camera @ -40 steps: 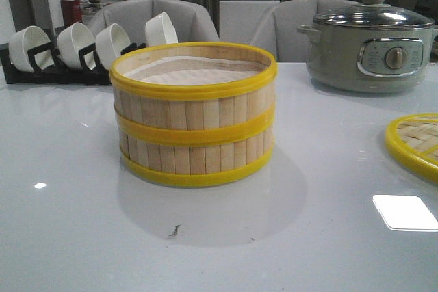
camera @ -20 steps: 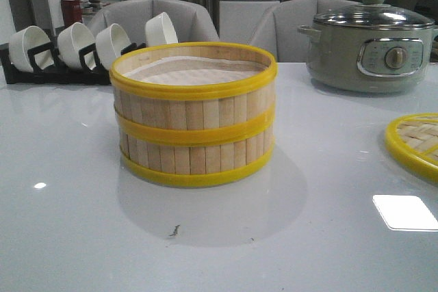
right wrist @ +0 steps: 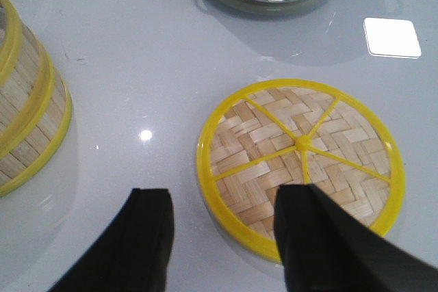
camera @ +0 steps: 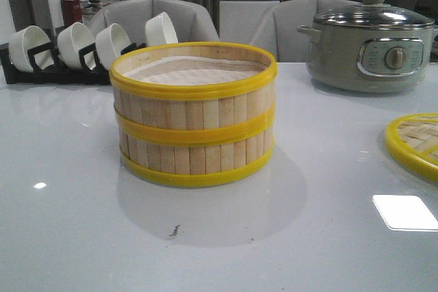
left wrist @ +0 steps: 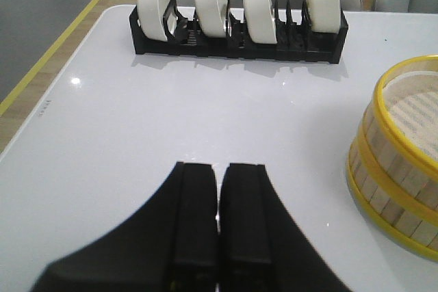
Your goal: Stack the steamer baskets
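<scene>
A glossy white counter (camera: 75, 237) spreads across the front view, its near half bare apart from a small dark speck and two light reflections. In the left wrist view its rounded corner and long side edge show, with wood floor and a yellow line beyond.

Two steamer baskets (camera: 194, 114) stand stacked near the middle of the counter, one squarely on the other, with open surface all round. Their walls are pale upright bamboo slats bound by three bright yellow rims, and a white paper liner (camera: 195, 71) lies inside the top ring.

A grey electric pot (camera: 369, 42) with a glass lid sits at the far right, well apart from the stack. A black rack (camera: 58, 72) with four white bowls (camera: 75, 42) tipped on edge lines the far left.

The woven lid (right wrist: 300, 161) lies flat on the counter at the right, well apart from the stack, cut off by the frame edge in the front view. The right wrist view shows herringbone weave, a yellow rim and yellow spokes.

The right hand (right wrist: 222, 234) hovers with its fingers spread wide, one finger overlapping the lid's near rim in that view. The left hand (left wrist: 219, 220) hangs over bare counter beside the stack, fingers pressed together on nothing.
</scene>
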You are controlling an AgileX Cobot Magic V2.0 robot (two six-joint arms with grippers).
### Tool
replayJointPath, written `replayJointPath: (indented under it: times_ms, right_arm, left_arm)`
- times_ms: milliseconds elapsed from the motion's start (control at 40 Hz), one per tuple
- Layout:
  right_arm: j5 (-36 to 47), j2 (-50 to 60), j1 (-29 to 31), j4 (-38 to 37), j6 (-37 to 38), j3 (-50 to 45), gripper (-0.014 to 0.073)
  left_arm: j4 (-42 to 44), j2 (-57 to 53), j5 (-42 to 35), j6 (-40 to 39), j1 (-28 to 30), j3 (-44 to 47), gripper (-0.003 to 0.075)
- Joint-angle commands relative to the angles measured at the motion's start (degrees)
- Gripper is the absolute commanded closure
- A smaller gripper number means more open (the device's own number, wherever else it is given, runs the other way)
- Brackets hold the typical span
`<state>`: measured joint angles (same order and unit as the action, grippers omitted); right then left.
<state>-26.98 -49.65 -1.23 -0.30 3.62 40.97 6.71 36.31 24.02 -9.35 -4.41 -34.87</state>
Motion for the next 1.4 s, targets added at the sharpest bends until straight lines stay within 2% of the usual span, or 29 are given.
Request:
replayJointPath:
  times_ms: [0, 525, 674, 899, 1374]
  right_arm:
    - [4.68, 0.16, 0.05, -0.74, -0.21, 2.09, 0.0151]
    - [-1.64, 0.17, 0.11, 1.29, -0.16, 2.09, 0.0151]
    - [-2.51, -1.27, 2.85, 1.29, 0.21, 3.37, 0.0151]
    - [-6.57, -9.92, 10.52, 1.5, 0.27, 10.95, 0.0151]
    - [-8.04, -33.06, 11.41, 1.84, 0.27, 24.62, 0.0151]
  left_arm:
    - [-0.25, -0.19, -4.84, -0.68, -0.13, -1.78, 0.0635]
    - [-0.25, -0.19, -4.84, -0.68, -0.13, -1.78, 0.0635]
    - [-0.25, -0.19, -4.84, -0.68, -0.13, -1.78, 0.0635]
    - [-0.25, -0.19, -4.84, -0.68, -0.13, -1.78, 0.0635]
    - [-0.25, -0.19, -4.84, -0.68, -0.13, -1.78, 0.0635]
